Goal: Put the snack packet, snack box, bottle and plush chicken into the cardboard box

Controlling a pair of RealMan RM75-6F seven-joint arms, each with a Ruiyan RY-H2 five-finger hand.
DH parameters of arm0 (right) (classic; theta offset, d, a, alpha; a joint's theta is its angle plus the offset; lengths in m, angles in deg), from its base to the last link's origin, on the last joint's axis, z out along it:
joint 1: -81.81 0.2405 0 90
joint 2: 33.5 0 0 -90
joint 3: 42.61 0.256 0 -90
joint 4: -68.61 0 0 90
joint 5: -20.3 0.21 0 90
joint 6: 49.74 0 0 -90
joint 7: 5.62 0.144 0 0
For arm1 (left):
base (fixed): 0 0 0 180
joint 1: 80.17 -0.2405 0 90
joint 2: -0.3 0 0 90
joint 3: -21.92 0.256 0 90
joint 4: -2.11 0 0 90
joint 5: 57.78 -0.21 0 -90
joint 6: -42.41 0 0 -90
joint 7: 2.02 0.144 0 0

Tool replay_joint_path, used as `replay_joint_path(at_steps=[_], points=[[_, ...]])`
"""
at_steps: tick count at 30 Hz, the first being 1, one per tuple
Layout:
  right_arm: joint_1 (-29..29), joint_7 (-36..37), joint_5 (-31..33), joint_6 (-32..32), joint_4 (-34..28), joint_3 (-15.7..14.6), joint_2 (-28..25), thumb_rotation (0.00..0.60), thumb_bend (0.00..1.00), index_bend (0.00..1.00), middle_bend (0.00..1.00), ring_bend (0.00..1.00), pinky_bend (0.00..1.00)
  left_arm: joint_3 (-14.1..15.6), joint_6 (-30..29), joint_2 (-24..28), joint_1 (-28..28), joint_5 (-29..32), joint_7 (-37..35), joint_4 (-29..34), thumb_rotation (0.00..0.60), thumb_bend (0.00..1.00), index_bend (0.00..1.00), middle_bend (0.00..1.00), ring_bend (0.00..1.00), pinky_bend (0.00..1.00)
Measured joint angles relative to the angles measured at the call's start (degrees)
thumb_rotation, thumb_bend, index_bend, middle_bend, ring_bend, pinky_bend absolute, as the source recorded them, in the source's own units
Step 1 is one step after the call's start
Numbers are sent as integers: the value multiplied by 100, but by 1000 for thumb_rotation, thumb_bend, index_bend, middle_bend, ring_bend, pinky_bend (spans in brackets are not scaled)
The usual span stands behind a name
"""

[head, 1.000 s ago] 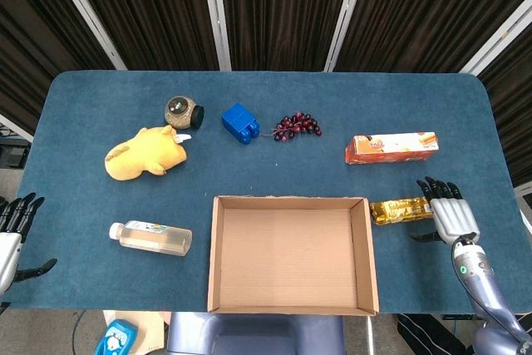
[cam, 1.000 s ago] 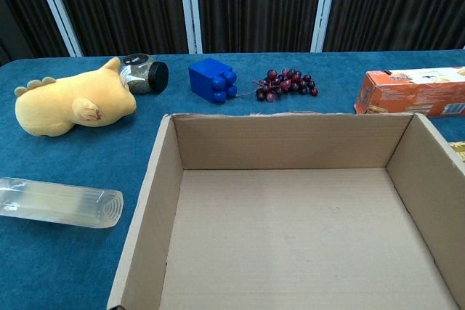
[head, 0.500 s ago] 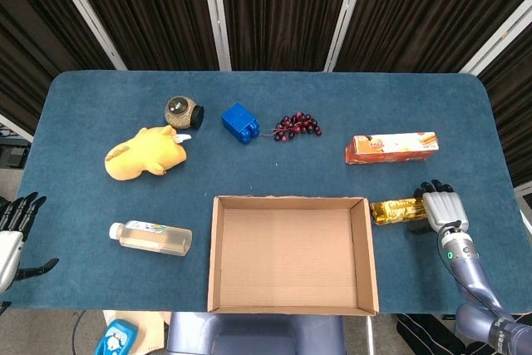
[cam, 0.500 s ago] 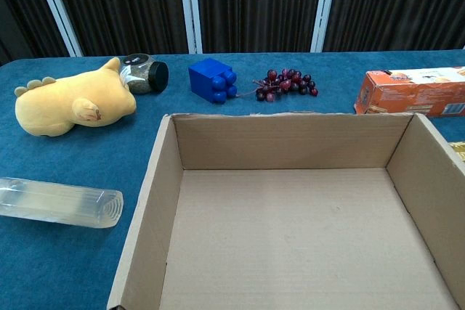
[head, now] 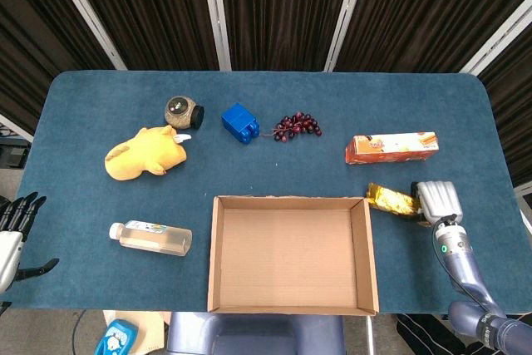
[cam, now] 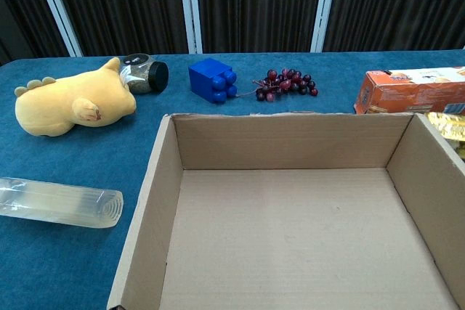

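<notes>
Gold foil crinkles, so from the head view keep your right hand [head: 438, 200] clamped firmly on the snack packet [head: 393, 199], just right of the cardboard box [head: 292, 308], and clear its stiff wall; your left hand [head: 15, 224] idles released, near left. Chest view: packet [cam: 450, 124] tip peeks over the right rim.

We see a glossy gold foil snack packet [head: 394, 200] in the right robot hand [head: 438, 202] — beside it matt brown cardboard box [head: 291, 253]; the surface [head: 100, 197] is napped blue cloth.
</notes>
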State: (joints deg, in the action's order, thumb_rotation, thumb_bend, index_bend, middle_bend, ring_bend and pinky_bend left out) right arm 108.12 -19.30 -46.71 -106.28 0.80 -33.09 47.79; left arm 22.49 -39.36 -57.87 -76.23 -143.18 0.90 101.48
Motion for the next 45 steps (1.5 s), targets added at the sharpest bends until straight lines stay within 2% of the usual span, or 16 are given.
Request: replay_joint_path(at_steps=[6,13,18,22,24,26,29,32,35,39,45], points=[[28,250,-103,-393,-757,368,-448,600,219,739,637,635,738,1,-10,0,2,-22,-25,-8,600,56,0,0,0,0],[-110,419,-370,-949,-2345,621,-1197,600,217,730,633,630,738,17,-8,3,4,-60,-41,-2,600,55,0,0,0,0],[-275,401,-678,-1160,-3570,551,-1665,600,217,722,623,621,738,32,-31,-1,6,-130,-32,4,600,56,0,0,0,0],[-390,90,-1078,-1215,-4302,236,-1860,600,214,681,580,576,714,32,-41,-8,13,-159,-40,0,600,55,0,0,0,0],[-415,-105,-1231,-1198,-4473,54,-1849,600,197,610,505,497,614,32,-40,-8,17,-166,-45,-4,600,57,0,0,0,0],[-416,-251,-1299,-1132,-4544,-74,-1788,600,146,462,356,340,424,32,-36,-7,21,-170,-58,-7,600,57,0,0,0,0],[-384,-497,-1294,-937,-4590,-240,-1659,600,85,270,169,139,244,32,-33,1,24,-171,-91,-8,600,56,0,0,0,0],[-329,-752,-1123,-712,-4632,-360,-1571,600,67,154,48,25,142,35,-29,13,24,-171,-128,-11,600,56,0,0,0,0],[-253,-1036,-873,-550,-4676,-434,-1470,600,65,100,0,0,94,39,-8,26,27,-158,-166,-12,600,56,0,0,0,0],[-153,-1336,-614,-472,-4705,-457,-1311,600,65,98,0,0,75,41,18,41,30,-124,-179,-19,600,56,0,0,0,0],[-8,-1595,-375,-558,-4614,-268,-1193,600,65,101,0,0,75,32,62,58,33,-46,-215,-14,600,57,0,0,0,0]])
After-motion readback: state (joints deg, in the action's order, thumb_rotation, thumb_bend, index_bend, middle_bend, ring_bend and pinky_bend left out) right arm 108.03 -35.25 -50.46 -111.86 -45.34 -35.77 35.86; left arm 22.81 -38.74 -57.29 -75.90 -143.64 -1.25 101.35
